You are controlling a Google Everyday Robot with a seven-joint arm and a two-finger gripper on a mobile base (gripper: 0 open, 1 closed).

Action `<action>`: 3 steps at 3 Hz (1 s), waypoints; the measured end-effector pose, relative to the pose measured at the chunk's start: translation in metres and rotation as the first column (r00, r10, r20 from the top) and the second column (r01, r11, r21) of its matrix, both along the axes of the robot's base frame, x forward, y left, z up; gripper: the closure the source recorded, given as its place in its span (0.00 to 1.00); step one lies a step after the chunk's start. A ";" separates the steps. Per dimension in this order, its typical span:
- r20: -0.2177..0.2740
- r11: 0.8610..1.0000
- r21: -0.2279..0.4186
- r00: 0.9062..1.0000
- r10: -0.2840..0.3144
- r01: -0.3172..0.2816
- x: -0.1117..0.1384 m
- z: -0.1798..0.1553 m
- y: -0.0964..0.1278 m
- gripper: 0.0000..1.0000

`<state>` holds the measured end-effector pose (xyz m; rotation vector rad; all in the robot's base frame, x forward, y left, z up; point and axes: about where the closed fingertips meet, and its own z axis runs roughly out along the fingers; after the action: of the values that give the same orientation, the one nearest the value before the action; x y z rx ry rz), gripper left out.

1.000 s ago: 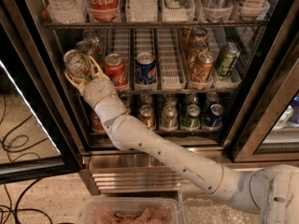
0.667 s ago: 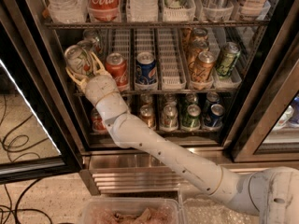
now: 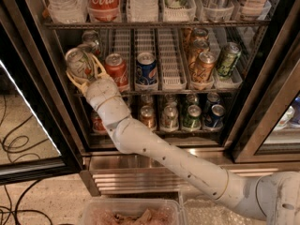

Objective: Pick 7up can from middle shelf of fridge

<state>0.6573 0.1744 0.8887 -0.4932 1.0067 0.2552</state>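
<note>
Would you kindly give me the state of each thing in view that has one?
gripper, shut on the 7up can at the left front of the middle shelf.
7up can, gripped, tilted.
fridge, door open.
middle shelf, partly stocked with cans.

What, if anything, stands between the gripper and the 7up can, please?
Nothing visible does: the gripper has its fingers around the 7up can at the left end of the middle shelf. A red can stands beside it on the right, not between them.
</note>
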 end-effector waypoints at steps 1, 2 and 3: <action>-0.031 0.999 0.011 0.999 0.032 -0.032 -0.017 -0.003 0.002 1.00; -0.066 0.997 0.010 0.995 0.073 -0.073 -0.033 -0.007 0.003 1.00; -0.116 0.993 -0.008 0.986 0.120 -0.122 -0.050 -0.013 0.001 1.00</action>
<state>0.6071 0.1752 0.8756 -0.5595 1.0933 0.3882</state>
